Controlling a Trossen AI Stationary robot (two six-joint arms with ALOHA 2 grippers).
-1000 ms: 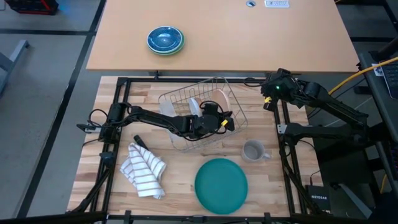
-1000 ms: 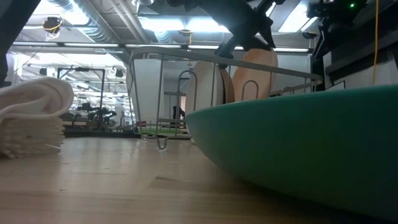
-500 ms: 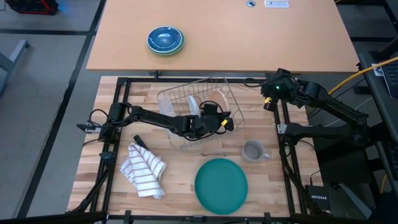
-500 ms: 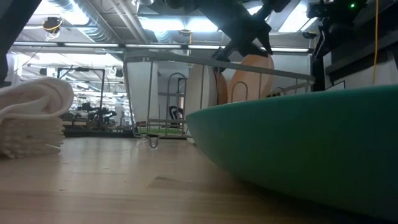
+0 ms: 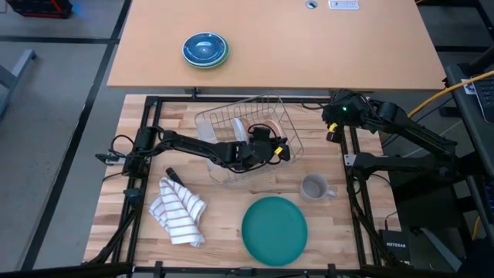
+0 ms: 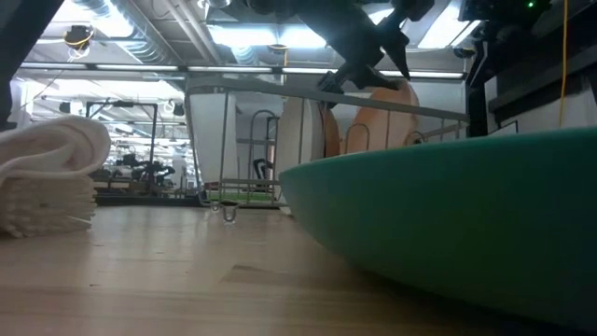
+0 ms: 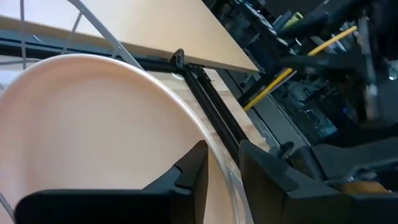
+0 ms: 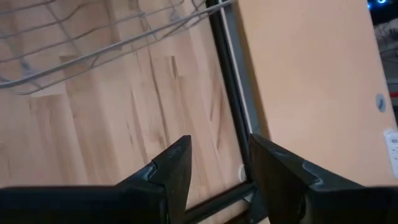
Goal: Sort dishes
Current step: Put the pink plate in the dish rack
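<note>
In the wire dish rack [image 5: 224, 120] a small white plate [image 5: 241, 131] and a tan plate [image 5: 272, 123] stand on edge; the low view shows both, white [image 6: 303, 140] and tan [image 6: 378, 121]. My left gripper [image 5: 284, 145] reaches level into the rack from the table's left and is open, a finger on each side of the tan plate [image 7: 93, 137]. The large green plate [image 5: 275, 229] lies flat near the front edge. My right gripper [image 5: 333, 127] hangs open over the far right corner, holding nothing [image 8: 221, 162]. My left gripper [image 7: 224, 168] has the tan plate's upper rim [image 7: 214, 155] running between its two fingers, which come level from the table's left. A narrow gap shows beside the rim, and I cannot tell whether either finger touches it. The plate stands on edge in the rack.
A grey mug [image 5: 315, 188] stands right of the rack. A striped cloth [image 5: 181, 210] lies bunched at the near left. Blue bowls [image 5: 204, 49] sit on the tan table beyond. Black frame rails [image 5: 351, 177] border the worktop.
The tan plate has sunk lower between the rack's wires, and the rack has slid a little toward the table's left. My left gripper has stayed at the plate's rim. My right gripper has turned slightly at its wrist.
</note>
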